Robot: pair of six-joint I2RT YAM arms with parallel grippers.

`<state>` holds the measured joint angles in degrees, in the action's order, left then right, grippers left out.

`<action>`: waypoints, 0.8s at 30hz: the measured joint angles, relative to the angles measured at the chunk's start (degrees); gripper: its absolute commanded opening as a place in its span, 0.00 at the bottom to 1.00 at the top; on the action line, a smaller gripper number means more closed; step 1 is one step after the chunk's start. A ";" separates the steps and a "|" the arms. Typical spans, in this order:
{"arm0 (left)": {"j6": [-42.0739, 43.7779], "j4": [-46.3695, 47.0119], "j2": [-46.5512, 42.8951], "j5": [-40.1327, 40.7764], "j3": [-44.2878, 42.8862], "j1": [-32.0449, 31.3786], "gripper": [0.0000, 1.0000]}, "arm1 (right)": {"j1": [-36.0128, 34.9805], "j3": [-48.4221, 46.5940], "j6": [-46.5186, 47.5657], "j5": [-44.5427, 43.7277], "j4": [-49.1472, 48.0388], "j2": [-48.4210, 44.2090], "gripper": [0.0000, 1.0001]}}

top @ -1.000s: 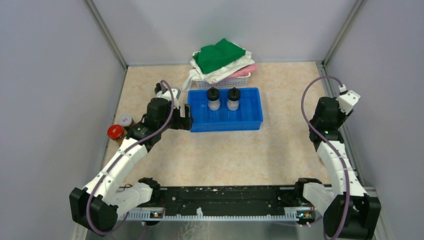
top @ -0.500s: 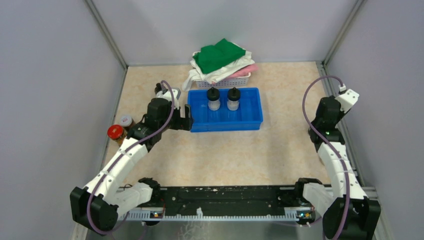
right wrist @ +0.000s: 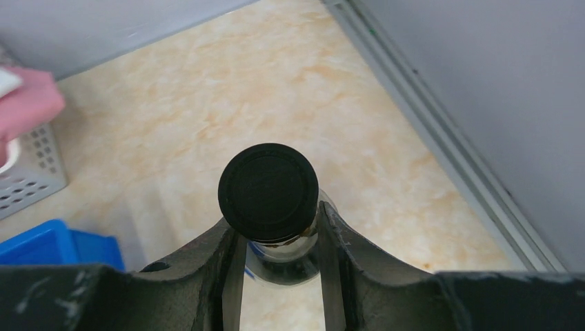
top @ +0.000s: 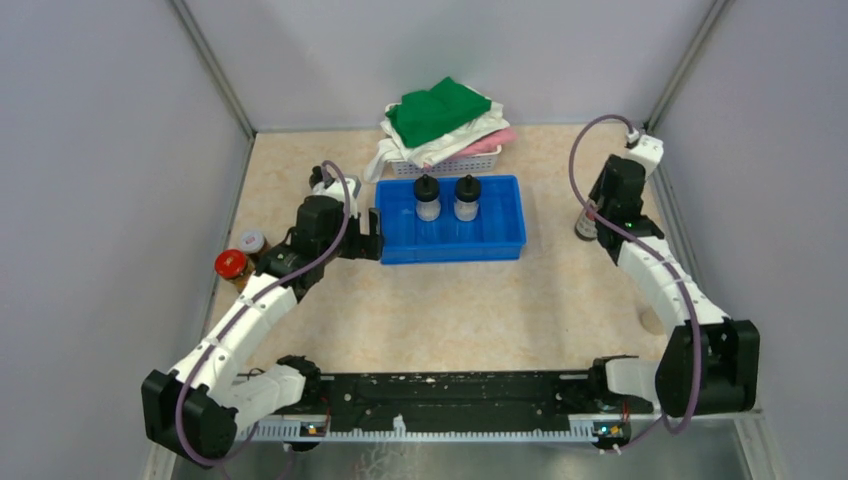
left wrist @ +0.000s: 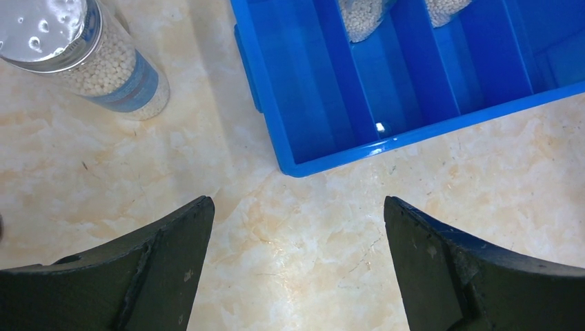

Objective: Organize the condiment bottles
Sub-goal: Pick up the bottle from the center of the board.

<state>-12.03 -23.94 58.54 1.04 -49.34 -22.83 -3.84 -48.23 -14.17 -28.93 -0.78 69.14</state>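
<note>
Two black-capped condiment bottles (top: pixel 427 197) (top: pixel 467 197) stand in the blue tray (top: pixel 500 245). A red-capped jar (top: pixel 232 264) and a silver-capped jar (top: pixel 252 241) stand by the left wall. My left gripper (top: pixel 368 240) (left wrist: pixel 296 203) hangs open over bare table at the tray's left end (left wrist: pixel 414 134). A silver-capped jar of white beads (left wrist: pixel 103 55) stands just beyond it. My right gripper (top: pixel 592 212) (right wrist: pixel 277 222) is shut on the neck of a black-capped glass bottle (top: pixel 584 228) (right wrist: pixel 269 192), right of the tray. Whether its base touches the table is unclear.
A white basket of green, white and pink cloths (top: pixel 440 165) (right wrist: pixel 27 179) stands behind the tray at the back wall. Grey walls with metal rails (right wrist: pixel 441 152) close in both sides. A pale round thing (top: pixel 652 322) shows beside the right arm's forearm.
My right arm has swung away from the right wall, inward and toward the back, and its bottle now shows in the top view. The left arm has not moved.
</note>
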 measured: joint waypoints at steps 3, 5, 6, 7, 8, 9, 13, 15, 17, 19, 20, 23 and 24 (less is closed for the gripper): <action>0.00 -0.04 0.59 0.98 0.00 0.00 0.99 | -2.99 -3.98 1.14 2.64 -0.22 4.61 0.00; 0.00 -0.11 0.90 1.66 0.00 0.00 0.99 | -4.79 -6.67 2.12 4.72 -0.07 7.41 0.00; 0.00 -0.22 1.01 1.90 -0.02 0.00 0.99 | -5.42 -7.67 2.54 5.73 -0.07 8.50 0.00; 0.00 -0.42 1.09 2.19 -0.04 0.00 0.99 | -5.95 -8.66 2.82 6.56 -0.02 9.49 0.00; 0.00 -0.63 1.14 2.67 -0.07 0.02 0.99 | -6.36 -9.62 3.26 7.37 -0.04 10.43 0.00; 0.00 -0.85 1.22 2.89 -0.11 0.04 0.99 | -6.60 -10.12 3.63 8.26 -0.07 11.06 0.00; -0.02 -2.08 1.38 3.93 -0.61 0.04 0.99 | -6.93 -10.84 4.94 11.06 -0.11 11.74 0.00; 0.00 -2.78 1.38 4.24 -1.09 0.04 0.98 | -6.93 -10.84 5.55 11.65 -0.17 11.74 0.00; -0.02 -3.15 1.36 4.42 -1.40 0.04 0.98 | -6.99 -10.82 5.95 12.11 -0.22 11.72 0.00; -0.04 -3.26 1.36 4.57 -1.53 0.04 0.98 | -7.06 -10.84 6.19 12.66 -0.28 11.72 0.00; -0.04 -3.32 1.36 4.66 -1.57 0.04 0.98 | -7.15 -10.86 6.25 12.76 -0.26 11.72 0.00; -0.04 -3.93 1.36 5.11 -1.95 0.04 0.98 | -7.34 -11.91 6.60 13.44 1.40 11.87 0.00; -0.04 -4.26 1.36 5.42 -2.29 0.04 0.98 | -7.39 -12.61 6.69 13.73 2.21 12.07 0.00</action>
<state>-12.08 -28.21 59.90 6.46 -51.64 -22.79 -11.22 -60.84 -7.49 -15.20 1.43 81.21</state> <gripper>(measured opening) 0.986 0.365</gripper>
